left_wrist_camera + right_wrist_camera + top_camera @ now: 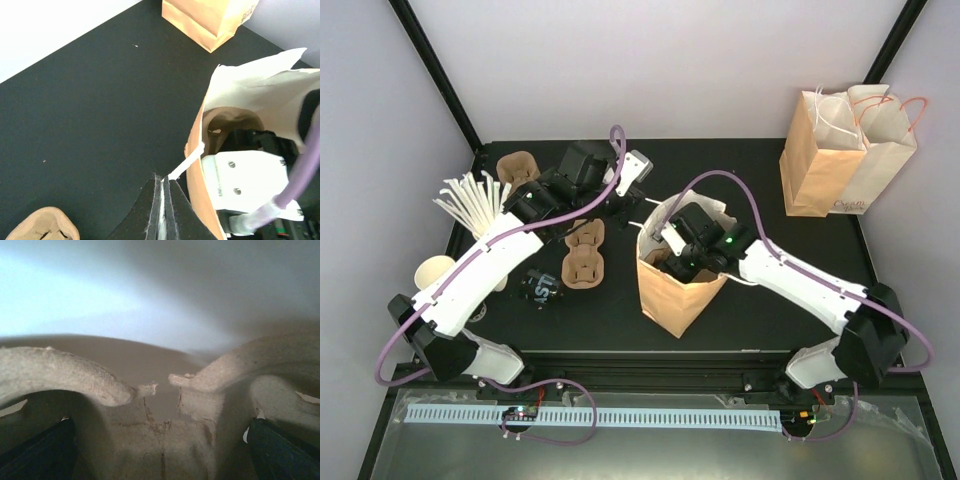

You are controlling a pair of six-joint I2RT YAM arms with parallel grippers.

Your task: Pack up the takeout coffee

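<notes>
Item 1, takeout coffee (pixel 542 288): on the black worktop (pixel 580 330), outside any bag, seemingly tipped on its side with the white print up. It lies at 9 o'clock of the open bag (pixel 672 300), well apart from it, at 7 o'clock of the paired carriers (pixel 585 255) and just beside the left arm's white forearm. No fingers touch it

Item 2, left fingers (pixel 170 192): pressed fully together, pinching the white paper handle (pixel 187 162) of the open bag at the bag's 11 o'clock rim. The strip runs taut from the fingertips to the brown wall

Item 3, right fingers (pixel 282 457): down inside the open bag, spread wide. Only the two dark tips show, at 7 and 5 o'clock of the wrist view, with a brown pulp carrier (pixel 160 425) filling the space between them. Whether they press on it cannot be told

Item 4, open bag: brown paper, standing at worktop centre, its mouth held open with the pale lining showing

Item 5, other stock: single carrier (pixel 517 165) at 10 o'clock of the paired carriers; lidless white cup (pixel 433 272) at 9 o'clock of the coffee, beyond the left arm; bundle of white sticks (pixel 470 200) at 12 o'clock of that cup; two spare bags (pixel 840 150) standing at 2 o'clock of the open bag
</notes>
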